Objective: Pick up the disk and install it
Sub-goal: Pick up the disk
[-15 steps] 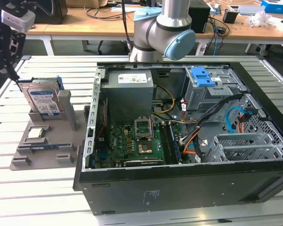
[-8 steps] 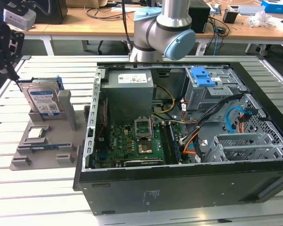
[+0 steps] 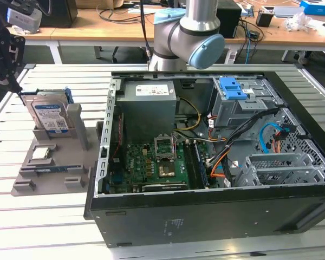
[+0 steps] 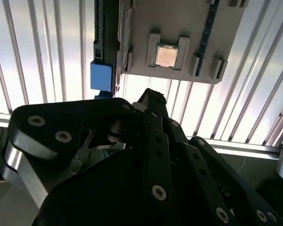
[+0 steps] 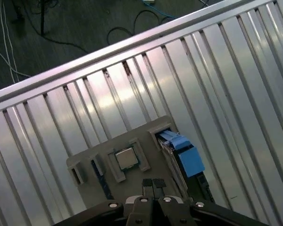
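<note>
Closest to the exterior camera is the open black computer case, lying on its side on the ribbed aluminium table. Inside it are a green motherboard, a grey power supply box with a white sticker, and a blue plastic piece on top of a grey metal cage. To the exterior view's left of the case lies a flat grey holder tray with a small square silver chip seated in it. The silver disk stands upright on edge in the tray's far slot. Its blue-and-white barcode label faces the exterior camera, with print too small to read. Both wrist views show the disk edge-on, with only its blue bracket end plain, and the chip from above. The black gripper hangs just above the disk's corner, its jaws pressed together on nothing. Behind stand the grey-and-blue robot arm and wooden desks strewn with cables.
</note>
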